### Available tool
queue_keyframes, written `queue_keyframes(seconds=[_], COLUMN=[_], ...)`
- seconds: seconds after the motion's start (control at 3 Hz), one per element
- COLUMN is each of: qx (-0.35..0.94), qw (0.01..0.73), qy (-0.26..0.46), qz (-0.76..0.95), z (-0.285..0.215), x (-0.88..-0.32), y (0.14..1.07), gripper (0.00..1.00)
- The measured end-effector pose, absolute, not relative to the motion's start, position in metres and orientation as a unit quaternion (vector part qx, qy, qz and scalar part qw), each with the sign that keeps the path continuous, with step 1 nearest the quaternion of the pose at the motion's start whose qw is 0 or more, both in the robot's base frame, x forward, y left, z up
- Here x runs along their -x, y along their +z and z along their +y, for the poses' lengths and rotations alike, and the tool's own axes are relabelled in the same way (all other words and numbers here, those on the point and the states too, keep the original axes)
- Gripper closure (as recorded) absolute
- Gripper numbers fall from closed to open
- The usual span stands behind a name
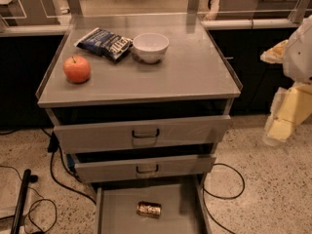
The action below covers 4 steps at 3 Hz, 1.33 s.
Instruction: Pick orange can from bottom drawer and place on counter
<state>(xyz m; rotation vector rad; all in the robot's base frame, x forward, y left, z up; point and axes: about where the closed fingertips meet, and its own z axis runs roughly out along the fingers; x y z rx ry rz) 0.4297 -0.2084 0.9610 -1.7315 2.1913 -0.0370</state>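
Note:
The orange can (148, 209) lies on its side on the floor of the open bottom drawer (114, 213), near the middle. The counter (190, 67) is the grey top of the cabinet, above the three drawers. My gripper (279, 128) hangs at the right edge of the view, beside the cabinet and higher than the counter. It is well to the right of the can and above it, and holds nothing that I can see.
On the counter's left stand a red-orange apple (77, 68) and a dark snack bag (105, 43), with a white bowl (150, 47) near the middle. The top drawer (141, 133) and middle drawer (146, 168) stick out a little. Black cables (58, 179) lie on the floor.

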Motion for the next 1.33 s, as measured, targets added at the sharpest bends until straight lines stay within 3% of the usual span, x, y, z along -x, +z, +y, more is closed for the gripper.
queue_keyframes(seconds=[1.33], qx=[0.615], qw=[0.236], qy=[0.118], qz=[0.743], z=[-0.143], x=[-0.374], y=[0.836], gripper=[0.0])
